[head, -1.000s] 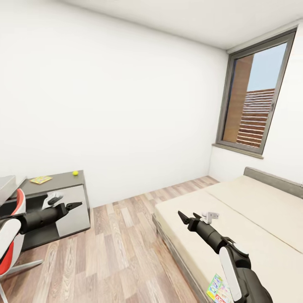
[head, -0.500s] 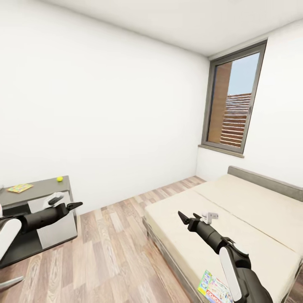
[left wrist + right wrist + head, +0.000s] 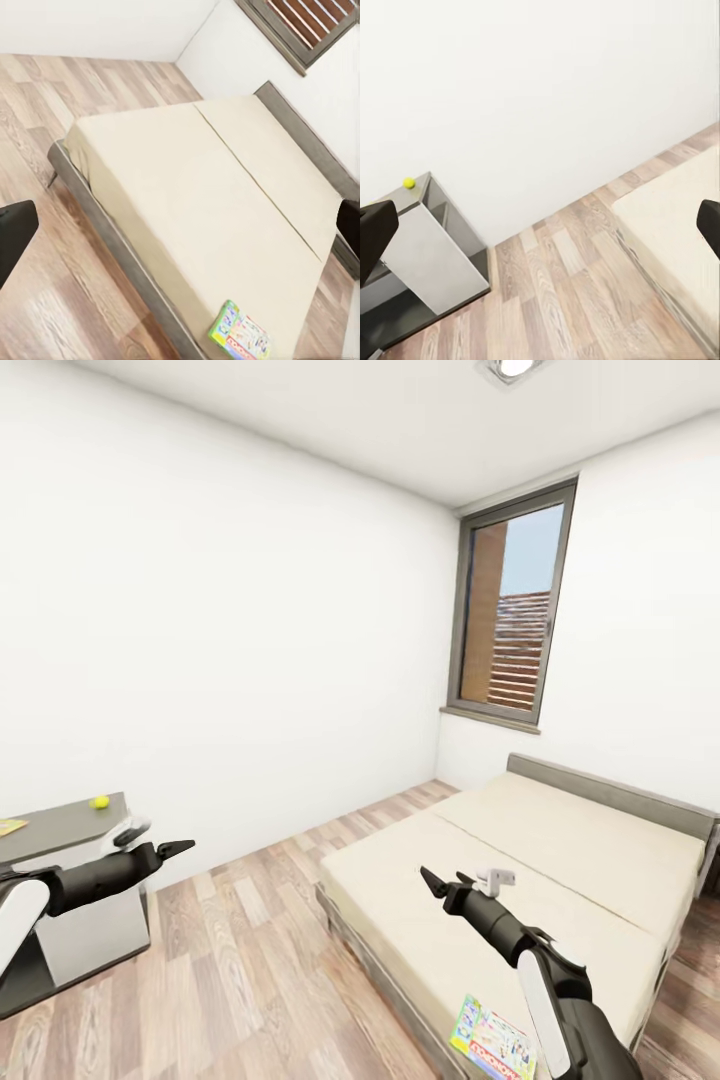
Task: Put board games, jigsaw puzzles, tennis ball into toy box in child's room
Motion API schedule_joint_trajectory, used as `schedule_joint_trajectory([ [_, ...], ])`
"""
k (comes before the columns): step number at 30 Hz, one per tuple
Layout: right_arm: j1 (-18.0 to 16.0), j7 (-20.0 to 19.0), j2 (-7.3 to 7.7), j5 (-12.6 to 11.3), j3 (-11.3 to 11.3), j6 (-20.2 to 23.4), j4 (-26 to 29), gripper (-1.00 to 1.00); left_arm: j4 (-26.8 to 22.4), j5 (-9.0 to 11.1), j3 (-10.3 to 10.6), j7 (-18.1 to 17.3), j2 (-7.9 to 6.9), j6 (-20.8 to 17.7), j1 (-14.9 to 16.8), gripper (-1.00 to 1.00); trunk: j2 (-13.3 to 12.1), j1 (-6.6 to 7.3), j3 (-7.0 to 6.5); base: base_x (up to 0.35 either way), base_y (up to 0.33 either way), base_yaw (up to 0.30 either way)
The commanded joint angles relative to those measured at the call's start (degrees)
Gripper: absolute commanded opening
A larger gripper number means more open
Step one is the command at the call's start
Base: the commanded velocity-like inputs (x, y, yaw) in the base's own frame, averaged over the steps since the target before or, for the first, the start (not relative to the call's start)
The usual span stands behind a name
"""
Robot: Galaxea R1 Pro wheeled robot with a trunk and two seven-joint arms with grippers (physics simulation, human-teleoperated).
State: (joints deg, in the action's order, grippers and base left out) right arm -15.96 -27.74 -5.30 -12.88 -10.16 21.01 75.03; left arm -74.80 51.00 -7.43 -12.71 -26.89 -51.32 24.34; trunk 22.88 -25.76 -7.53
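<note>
Both sets of fingers (image 3: 178,848) (image 3: 432,880) hover, spread unclear, Monopoly box (image 3: 493,1039) on bed (image 3: 560,840).

1. Wood-plank floor (image 3: 270,920), which I see running between the furniture.
2. Plain white wall (image 3: 230,660) ahead of me.
3. Grey-framed window (image 3: 512,618), upright in the corner.
4. Ceiling light (image 3: 512,368), partly cut off.

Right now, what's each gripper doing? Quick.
Left gripper: open, empty, over the floor.
Right gripper: open, empty, above the bed.
</note>
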Motion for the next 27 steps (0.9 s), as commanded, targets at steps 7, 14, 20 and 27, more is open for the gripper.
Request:
schedule_joint_trajectory([
  [7, -0.04, -0.20, 0.02, -0.48, -0.19, 0.52, -0.20, 1.00, 0.00, -0.28, -0.05, -0.39, 0.00, -0.27, 0.01, 1.00, 0.04, -0.03, -0.47, 0.000, 0.001, -0.215],
  [14, -0.03, -0.20, 0.05, -0.48, -0.21, 0.52, -0.23, 1.00, 0.00, -0.28, -0.09, -0.39, 0.00, -0.27, 0.01, 1.00, 0.04, -0.03, -0.97, 0.000, 0.000, -0.215],
  [20, -0.02, -0.20, -0.07, -0.48, -0.21, 0.52, -0.23, 1.00, 0.00, -0.28, -0.07, -0.40, 0.00, -0.27, 0.01, 1.00, 0.04, -0.03, -1.39, 0.000, 0.000, -0.214],
  [27, -0.01, -0.20, -0.20, -0.47, -0.15, 0.52, -0.23, 1.00, 0.00, -0.28, -0.12, -0.40, -0.03, -0.27, -0.01, 1.00, 0.04, -0.03, -1.89, 0.000, 0.000, -0.210],
])
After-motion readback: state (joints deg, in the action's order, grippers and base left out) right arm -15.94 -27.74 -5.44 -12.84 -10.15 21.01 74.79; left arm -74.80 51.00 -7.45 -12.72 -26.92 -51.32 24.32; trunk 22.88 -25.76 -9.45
